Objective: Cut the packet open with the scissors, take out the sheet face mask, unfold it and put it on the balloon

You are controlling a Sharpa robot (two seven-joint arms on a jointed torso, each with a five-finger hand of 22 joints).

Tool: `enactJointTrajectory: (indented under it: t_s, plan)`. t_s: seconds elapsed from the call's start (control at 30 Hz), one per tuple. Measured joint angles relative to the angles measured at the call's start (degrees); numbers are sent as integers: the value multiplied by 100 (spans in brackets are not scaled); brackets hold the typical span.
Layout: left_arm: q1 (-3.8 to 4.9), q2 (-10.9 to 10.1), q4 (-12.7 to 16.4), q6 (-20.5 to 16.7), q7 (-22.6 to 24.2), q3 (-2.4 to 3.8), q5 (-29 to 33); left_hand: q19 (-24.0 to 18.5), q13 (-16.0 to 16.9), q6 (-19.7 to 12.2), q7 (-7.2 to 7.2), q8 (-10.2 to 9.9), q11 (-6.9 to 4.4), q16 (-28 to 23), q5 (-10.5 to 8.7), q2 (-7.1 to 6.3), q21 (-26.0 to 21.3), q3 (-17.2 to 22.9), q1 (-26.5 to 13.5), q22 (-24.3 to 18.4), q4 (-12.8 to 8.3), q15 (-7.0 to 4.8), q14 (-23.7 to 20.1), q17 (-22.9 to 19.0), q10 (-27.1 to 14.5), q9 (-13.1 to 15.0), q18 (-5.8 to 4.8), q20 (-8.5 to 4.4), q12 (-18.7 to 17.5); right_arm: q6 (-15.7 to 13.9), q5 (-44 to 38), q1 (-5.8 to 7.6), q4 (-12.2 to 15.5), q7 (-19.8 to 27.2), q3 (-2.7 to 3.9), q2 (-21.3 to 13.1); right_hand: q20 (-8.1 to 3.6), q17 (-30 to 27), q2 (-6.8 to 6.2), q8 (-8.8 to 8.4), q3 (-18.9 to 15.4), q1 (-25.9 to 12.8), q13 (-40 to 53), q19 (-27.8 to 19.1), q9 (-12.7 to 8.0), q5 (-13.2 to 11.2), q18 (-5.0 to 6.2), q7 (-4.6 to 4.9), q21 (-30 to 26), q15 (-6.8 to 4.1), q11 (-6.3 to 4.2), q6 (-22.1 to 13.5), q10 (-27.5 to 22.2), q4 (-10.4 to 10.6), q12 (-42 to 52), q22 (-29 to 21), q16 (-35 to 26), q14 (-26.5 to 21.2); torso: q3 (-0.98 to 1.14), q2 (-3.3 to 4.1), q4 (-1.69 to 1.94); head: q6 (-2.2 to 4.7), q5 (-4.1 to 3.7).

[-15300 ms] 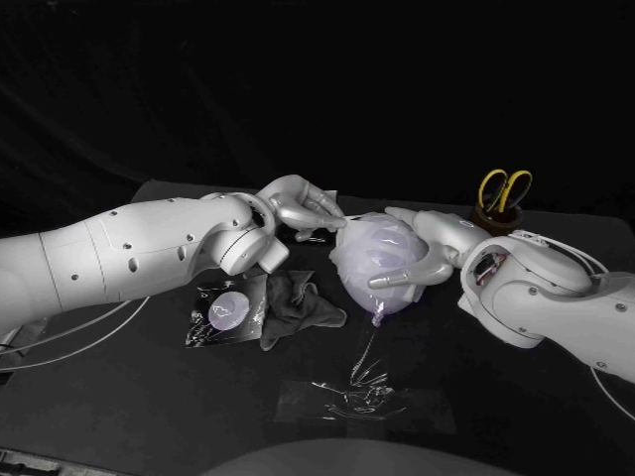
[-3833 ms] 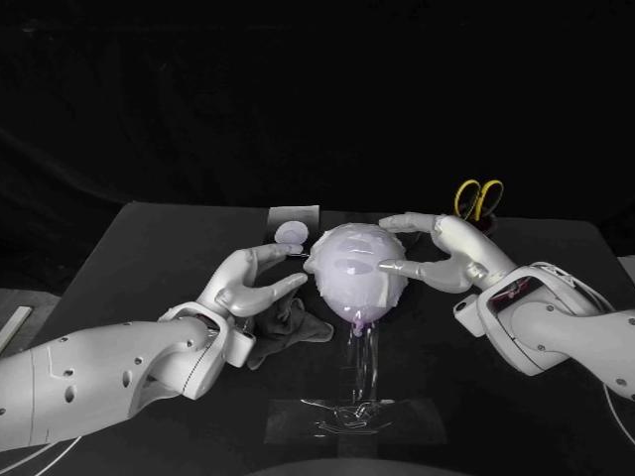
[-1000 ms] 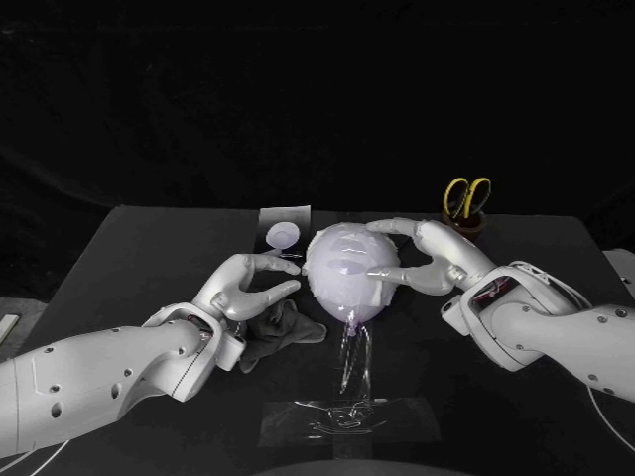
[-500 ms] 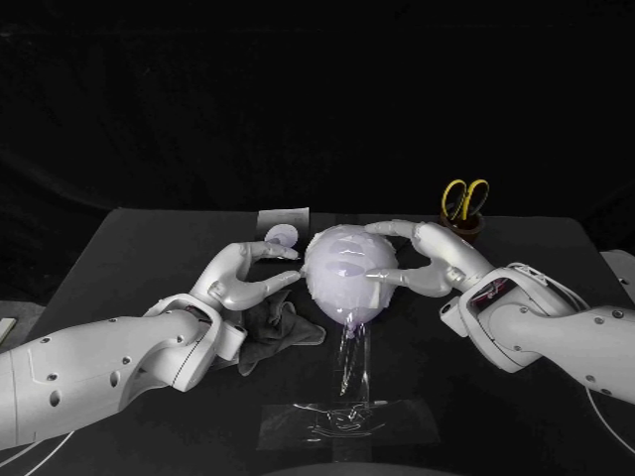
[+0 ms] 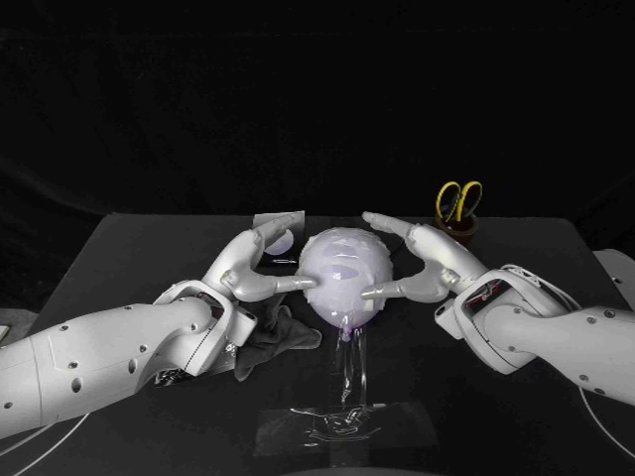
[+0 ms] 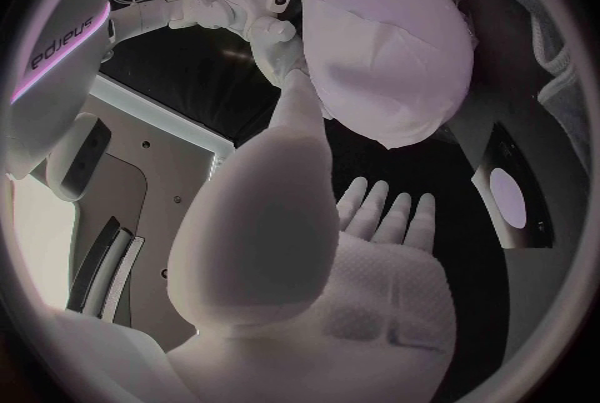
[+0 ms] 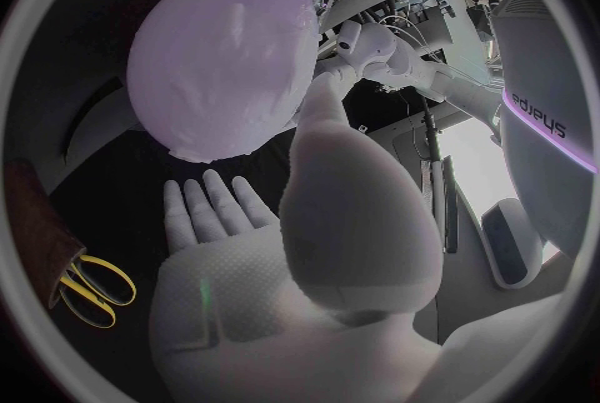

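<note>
A: Mask status?

B: The white sheet face mask [image 6: 381, 63] is on the pale lilac balloon [image 5: 343, 302], wrinkled at its edge. The balloon sits between the two hands on a clear plastic stand [image 5: 349, 369].

A: Hands?

B: The left hand [image 5: 265, 266] is released, fingers spread off the balloon, only the thumb tip on its side. The right hand [image 5: 421, 260] is the same: grasping nothing, thumb on the opposite side.

A: Changed?

B: Half a second ago the fingers curved in close over the top; now they're lifted clear. In the oldest frame the left pinched the sheet and the right cradled the balloon. My read: smoothing's done, task nearly finished.

A: Rest?

B: A grey packet [image 5: 282, 220] lies just past the left fingertips. Yellow-handled scissors [image 5: 460, 196] stand in a brown cup [image 5: 462, 230] beyond the right hand. A dark crumpled cloth [image 5: 271, 337] lies by the left wrist.
</note>
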Motion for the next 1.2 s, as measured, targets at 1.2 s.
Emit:
enactJointTrajectory:
  t_s: [1.2]
  plan:
    - [118, 398, -542, 730, -434, 2, -645, -40, -5, -170, -8, -79, 178, -23, 30, -92, 0, -197, -45, -21, -1, -101, -242, -24, -272, -39, 0, 0, -27, 407, 309, -32, -308, 33, 2, 172, 2, 87, 548, 104, 533, -84, 38, -67, 18, -83, -85, 2, -45, -30, -34, 61, 251, -20, 61, -50, 142, 346, 2, -9, 12, 40, -374]
